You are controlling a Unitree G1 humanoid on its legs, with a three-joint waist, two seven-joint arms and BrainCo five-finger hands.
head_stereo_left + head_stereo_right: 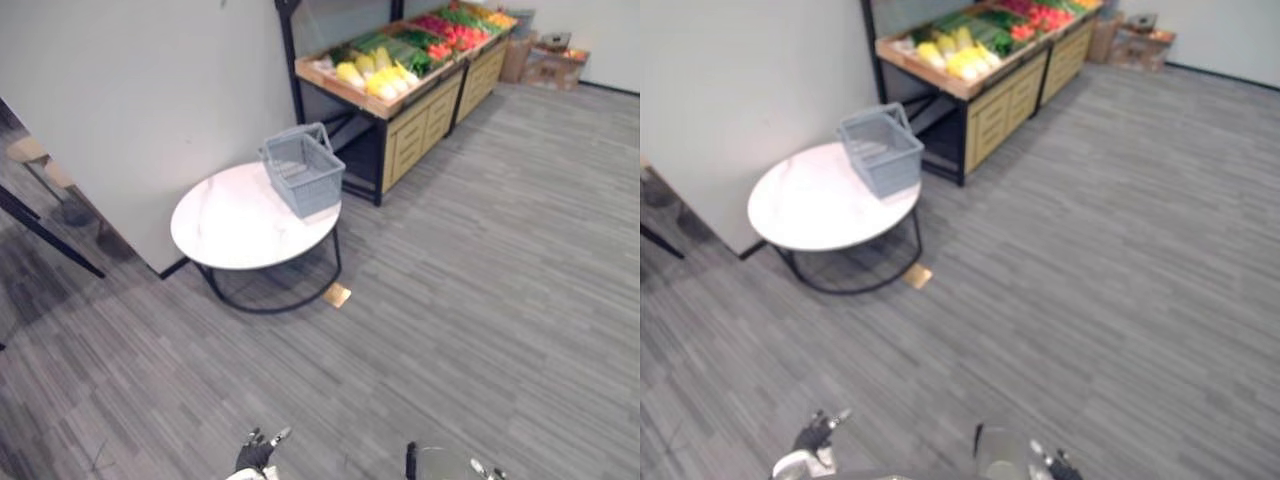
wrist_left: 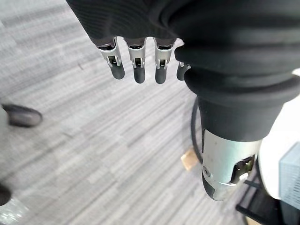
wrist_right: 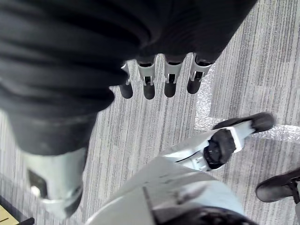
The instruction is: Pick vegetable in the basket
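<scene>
Left hand [image 2: 136, 58] and right hand [image 3: 149, 77] hung over the grey floor [image 1: 480, 280], both straight-fingered, loosely spread, holding nothing. Well ahead of both, a grey basket [image 1: 303, 172] stood on a round white worktop [image 1: 225, 230]; vegetables [image 1: 385, 78] lay farther off on a wooden stand [image 1: 420, 125].

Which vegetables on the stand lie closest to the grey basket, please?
The yellow vegetables at the stand's near end; the green ones and red ones lie farther from the basket.

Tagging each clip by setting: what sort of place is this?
Probably a mock grocery shop: a wooden produce stand stocked with vegetables, a grey shopping basket on a round white table, and cardboard boxes in the corner.
</scene>
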